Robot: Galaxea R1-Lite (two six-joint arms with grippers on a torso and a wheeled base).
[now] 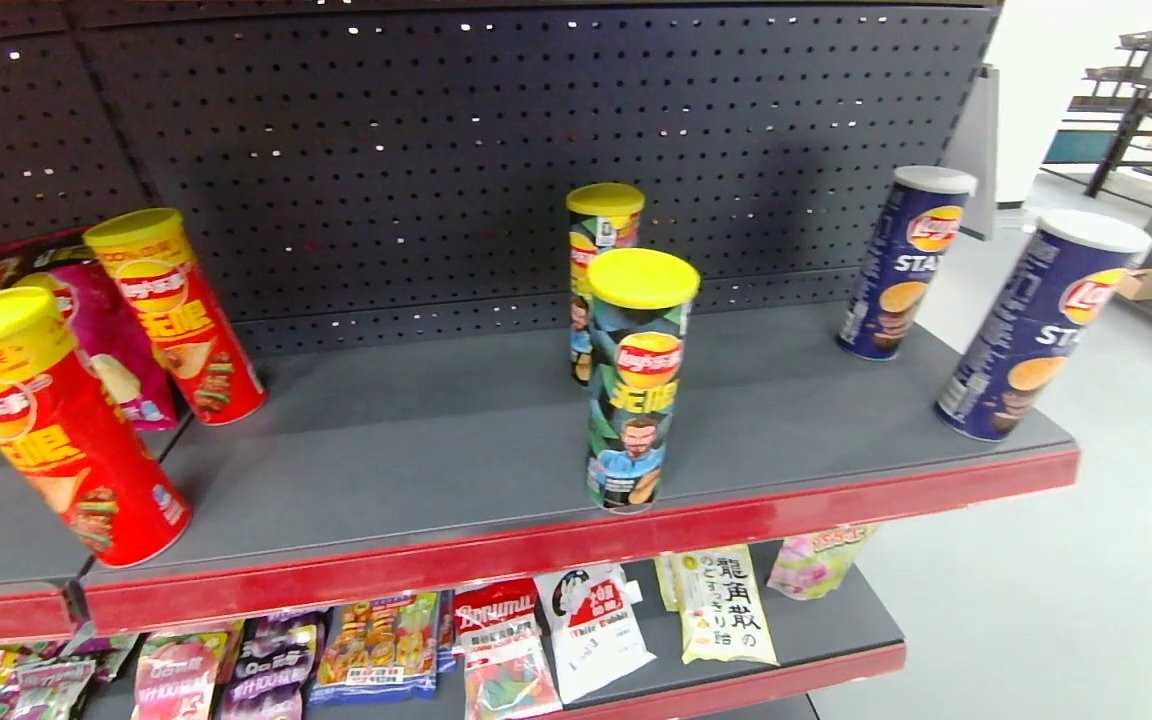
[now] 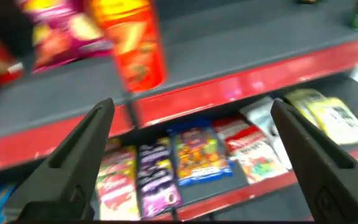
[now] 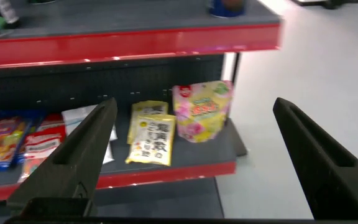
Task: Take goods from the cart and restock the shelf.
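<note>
A grey shelf (image 1: 436, 450) with a red front edge carries chip cans. Two red cans (image 1: 56, 425) (image 1: 176, 315) stand tilted at the left, two green cans with yellow lids (image 1: 636, 380) (image 1: 601, 255) in the middle, and two dark blue cans (image 1: 901, 265) (image 1: 1041, 325) at the right. My left gripper (image 2: 191, 149) is open and empty, in front of the shelf's red edge (image 2: 229, 93) below a red can (image 2: 132, 43). My right gripper (image 3: 194, 155) is open and empty, facing the lower shelf (image 3: 166, 174).
A pink snack bag (image 1: 111, 335) leans behind the red cans. Snack packets (image 1: 506, 645) line the lower shelf, with a yellow bag (image 3: 151, 140) and a pink-yellow bag (image 3: 202, 111) at its right end. Open grey floor (image 1: 1036, 600) lies to the right. A pegboard (image 1: 536, 150) backs the shelf.
</note>
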